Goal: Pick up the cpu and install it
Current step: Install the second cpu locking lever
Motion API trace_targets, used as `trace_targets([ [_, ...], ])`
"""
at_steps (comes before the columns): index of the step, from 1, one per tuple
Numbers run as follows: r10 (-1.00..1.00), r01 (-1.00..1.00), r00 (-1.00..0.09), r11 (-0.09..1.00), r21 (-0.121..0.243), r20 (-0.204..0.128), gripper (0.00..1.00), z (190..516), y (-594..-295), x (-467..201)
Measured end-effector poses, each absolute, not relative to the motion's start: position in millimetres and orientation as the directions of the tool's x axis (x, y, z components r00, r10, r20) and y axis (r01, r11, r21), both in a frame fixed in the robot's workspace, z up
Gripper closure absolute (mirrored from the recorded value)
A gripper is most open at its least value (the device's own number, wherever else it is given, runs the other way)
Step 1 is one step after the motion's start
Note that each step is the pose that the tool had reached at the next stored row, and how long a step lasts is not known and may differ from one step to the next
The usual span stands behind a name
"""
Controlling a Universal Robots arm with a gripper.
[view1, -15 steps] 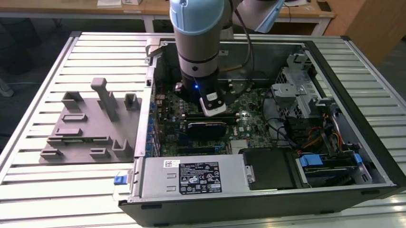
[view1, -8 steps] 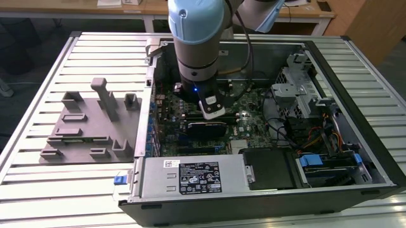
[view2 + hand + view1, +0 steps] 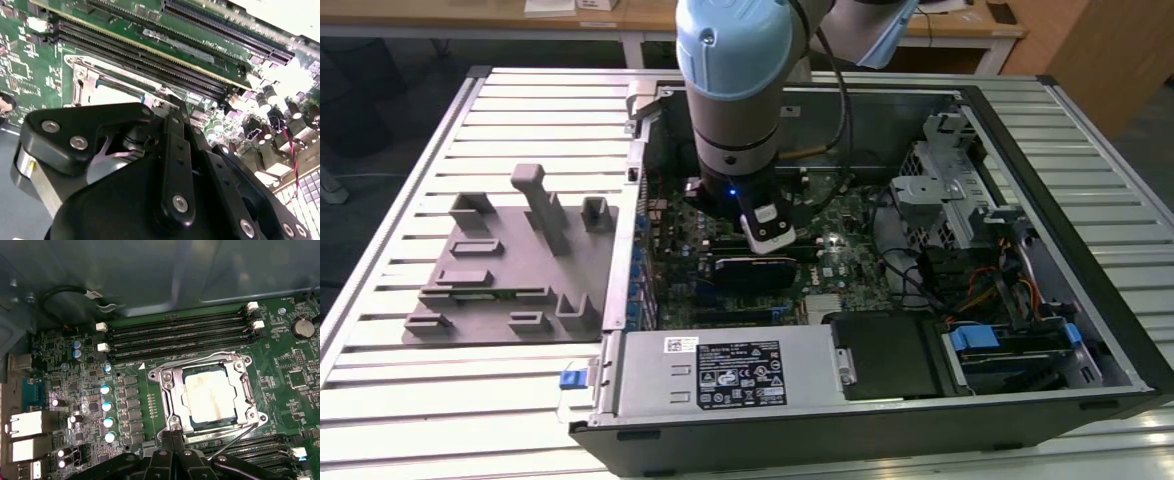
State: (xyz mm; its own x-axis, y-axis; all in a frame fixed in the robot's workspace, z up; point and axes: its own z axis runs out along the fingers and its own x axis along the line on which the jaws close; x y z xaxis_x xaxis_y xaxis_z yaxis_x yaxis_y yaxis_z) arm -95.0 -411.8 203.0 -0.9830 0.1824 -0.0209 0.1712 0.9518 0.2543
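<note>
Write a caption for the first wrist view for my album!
The cpu sits in its socket frame on the green motherboard.

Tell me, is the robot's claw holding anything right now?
Nothing that shows. The cpu lies in its socket on the board, and the gripper sits at the socket's edge.

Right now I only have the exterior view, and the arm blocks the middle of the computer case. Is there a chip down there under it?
Observer: Yes. In the first wrist view the cpu lies flat in its socket, with a metal frame around its edges.
Operator: Is the gripper holding it?
Observer: No. The gripper is at the socket's edge, beside the chip and not on it.
Operator: Anything else close by?
Observer: Long memory slots run along the socket's far side, and they look empty.
</note>
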Motion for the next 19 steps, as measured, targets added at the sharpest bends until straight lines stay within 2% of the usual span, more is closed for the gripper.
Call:
trace_targets([
  [8, 0.182, 0.171, -0.983, 0.952, 0.254, -0.021, 0.89, 205.5, -411.8, -95.0],
  [19, 0.182, 0.171, -0.983, 0.952, 0.255, -0.022, 0.89, 227.8, -411.8, -95.0],
])
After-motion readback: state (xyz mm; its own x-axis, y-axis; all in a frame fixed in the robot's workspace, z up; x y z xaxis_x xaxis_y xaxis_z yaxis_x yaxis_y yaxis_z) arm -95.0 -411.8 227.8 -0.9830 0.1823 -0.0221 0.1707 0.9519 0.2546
